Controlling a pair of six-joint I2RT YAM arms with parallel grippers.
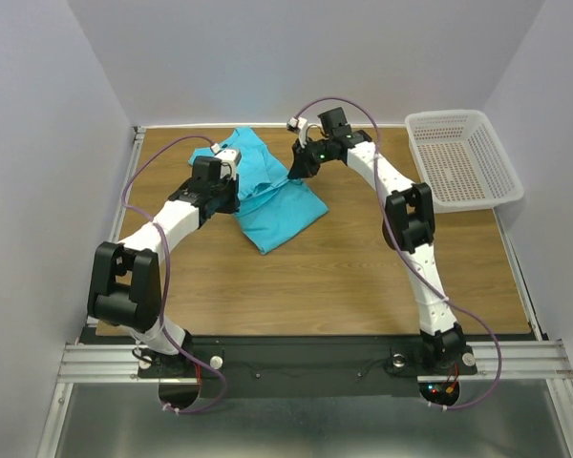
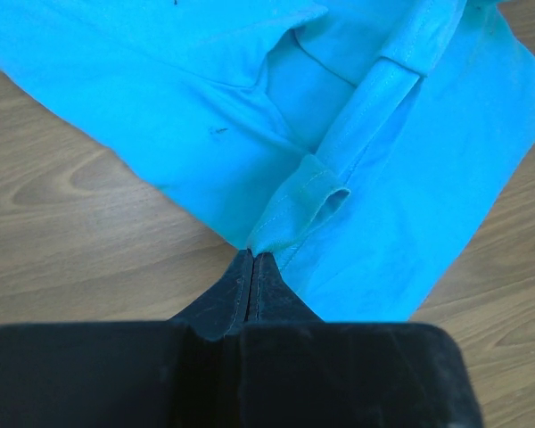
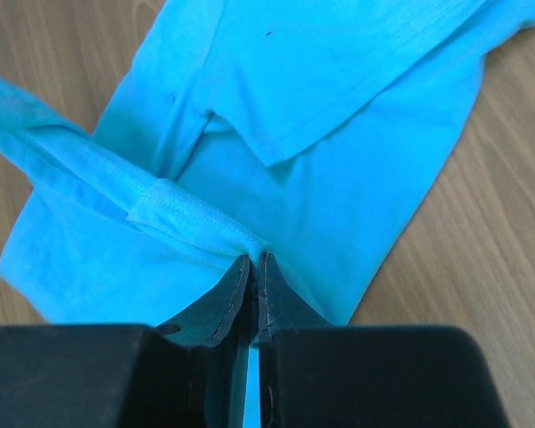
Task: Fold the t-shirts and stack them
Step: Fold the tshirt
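Both arms reach up-frame from bases at the bottom edge, elbows bent outward. The left arm (image 1: pixel 172 224) angles to upper centre-left; the right arm (image 1: pixel 401 215) arcs to upper centre. The left gripper (image 2: pixel 252 264) is closed tight, tips pinching the t-shirt (image 2: pixel 205 134) hem. The right gripper (image 3: pixel 252 263) is nearly closed, clamped on a hem too.

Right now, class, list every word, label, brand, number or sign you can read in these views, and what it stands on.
None can be read.
The t-shirt is plain, with only a tiny dark speck, not lettering.
The white basket and the wooden table carry no legible marking.
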